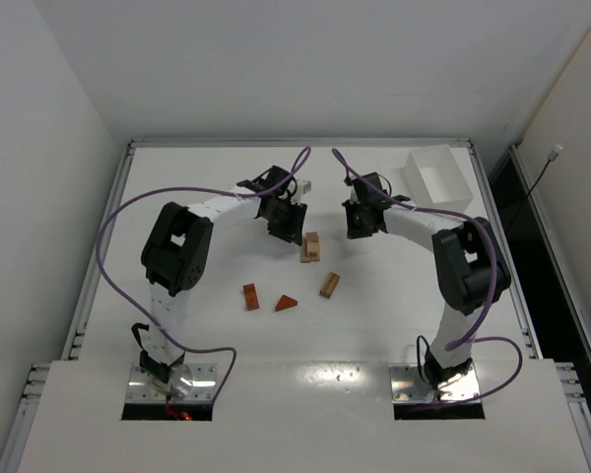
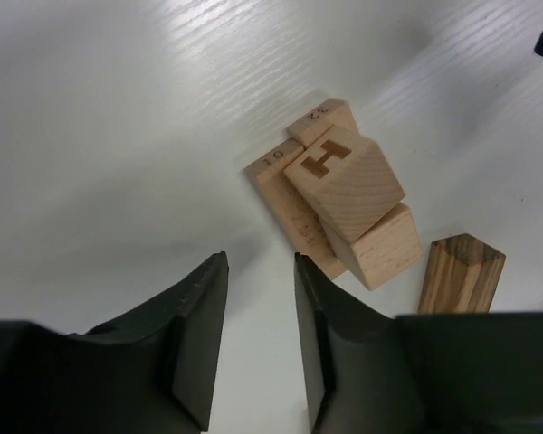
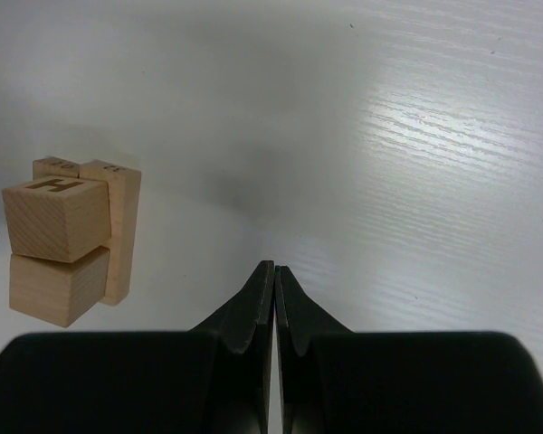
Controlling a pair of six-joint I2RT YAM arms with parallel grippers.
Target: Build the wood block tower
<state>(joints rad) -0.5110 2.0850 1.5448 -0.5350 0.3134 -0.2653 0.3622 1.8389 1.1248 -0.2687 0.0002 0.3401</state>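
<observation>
Left claw [image 2: 261,334] hovering low over the table [image 1: 374,325], jaws standing slightly apart, pinching nothing. Right claw [image 3: 274,306] hanging opposite, jaws pressed together, empty. Tower [image 1: 310,246] standing between them, nearer the left claw: H-marked cube sitting beside another cube, two numbered bricks lying flat under them. Toward the bases, lying apart: red brick [image 1: 250,297], wedge [image 1: 286,303], striped brick [image 1: 329,285]. White box [image 1: 438,177] sitting far right.
</observation>
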